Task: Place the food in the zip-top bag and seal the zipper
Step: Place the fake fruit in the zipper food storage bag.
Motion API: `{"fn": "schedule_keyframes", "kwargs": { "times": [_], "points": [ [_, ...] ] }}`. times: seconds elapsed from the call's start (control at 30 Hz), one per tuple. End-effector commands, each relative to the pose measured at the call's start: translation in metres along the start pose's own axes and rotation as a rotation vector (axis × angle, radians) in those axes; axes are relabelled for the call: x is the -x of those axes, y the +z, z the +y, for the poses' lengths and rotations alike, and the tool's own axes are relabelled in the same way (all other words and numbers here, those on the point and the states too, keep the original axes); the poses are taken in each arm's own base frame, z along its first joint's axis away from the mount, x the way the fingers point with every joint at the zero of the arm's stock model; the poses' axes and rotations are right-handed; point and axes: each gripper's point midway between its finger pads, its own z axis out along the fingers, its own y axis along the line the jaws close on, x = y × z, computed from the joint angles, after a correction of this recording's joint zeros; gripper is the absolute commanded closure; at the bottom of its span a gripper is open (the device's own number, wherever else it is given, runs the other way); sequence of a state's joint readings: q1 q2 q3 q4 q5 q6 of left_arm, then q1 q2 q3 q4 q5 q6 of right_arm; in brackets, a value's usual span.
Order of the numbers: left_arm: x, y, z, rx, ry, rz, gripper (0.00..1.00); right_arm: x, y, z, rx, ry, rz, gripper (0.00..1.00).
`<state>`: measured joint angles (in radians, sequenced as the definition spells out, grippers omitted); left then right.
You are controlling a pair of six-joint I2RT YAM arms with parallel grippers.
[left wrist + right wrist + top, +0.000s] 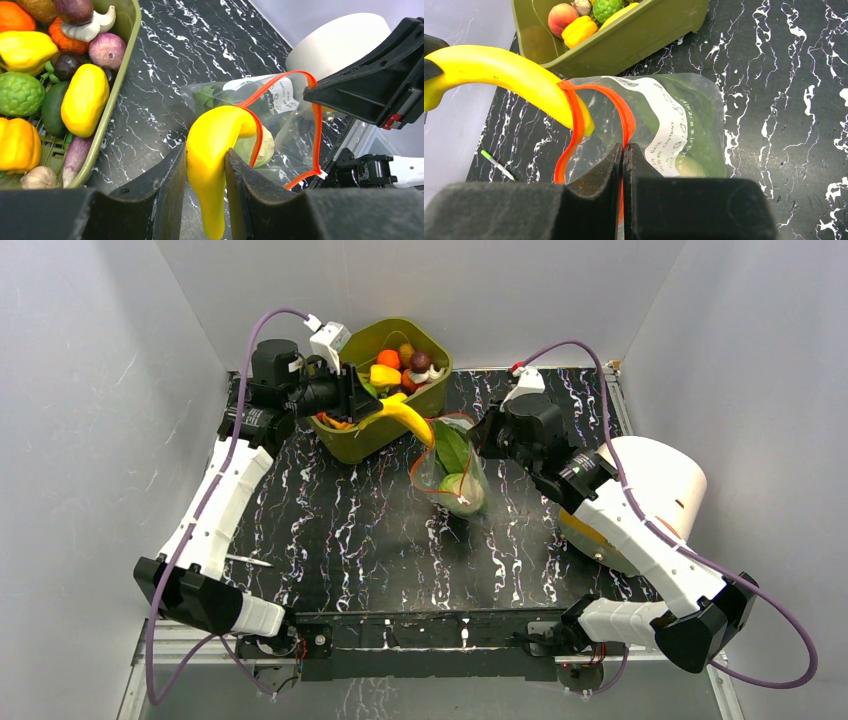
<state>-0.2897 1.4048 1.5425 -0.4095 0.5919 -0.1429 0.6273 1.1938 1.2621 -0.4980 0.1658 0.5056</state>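
Observation:
My left gripper (206, 165) is shut on a yellow banana (215, 150), also in the top view (405, 417), whose tip pokes into the open mouth of the clear zip-top bag (455, 475). My right gripper (623, 152) is shut on the red-orange zipper (624, 117) at the bag's mouth and holds one side of it up. The zipper (315, 120) forms an open loop. Inside the bag (694, 125) lie a long green leaf (452, 448) and a pale green cabbage (462, 493). More food, orange, yellow, purple and green pieces, fills the olive-green tub (440, 380).
The olive tub (125, 55) stands at the back, just left of the bag. A white roll (660, 480) lies at the right beside my right arm. A small green-tipped stick (496, 164) lies on the black marbled table (330, 530).

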Motion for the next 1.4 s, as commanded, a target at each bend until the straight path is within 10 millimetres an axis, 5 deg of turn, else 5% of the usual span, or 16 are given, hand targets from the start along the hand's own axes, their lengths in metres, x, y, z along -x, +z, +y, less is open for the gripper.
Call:
{"fn": "schedule_keyframes", "kwargs": {
  "times": [0.0, 0.53, 0.83, 1.37],
  "points": [
    [0.013, -0.02, -0.006, 0.055, 0.022, -0.05, 1.0, 0.043, -0.01, 0.02, 0.065, 0.049, -0.134, 1.0],
    [0.032, -0.019, -0.031, -0.03, -0.06, -0.147, 1.0, 0.028, 0.012, 0.013, 0.008, 0.054, -0.077, 1.0],
    [0.009, 0.004, -0.016, 0.007, -0.076, -0.135, 1.0, 0.046, 0.008, 0.026, 0.048, 0.129, -0.119, 1.0],
    [-0.02, 0.052, -0.019, -0.006, -0.091, -0.135, 1.0, 0.063, 0.01, 0.05, 0.152, 0.252, -0.177, 1.0]
  ]
}}
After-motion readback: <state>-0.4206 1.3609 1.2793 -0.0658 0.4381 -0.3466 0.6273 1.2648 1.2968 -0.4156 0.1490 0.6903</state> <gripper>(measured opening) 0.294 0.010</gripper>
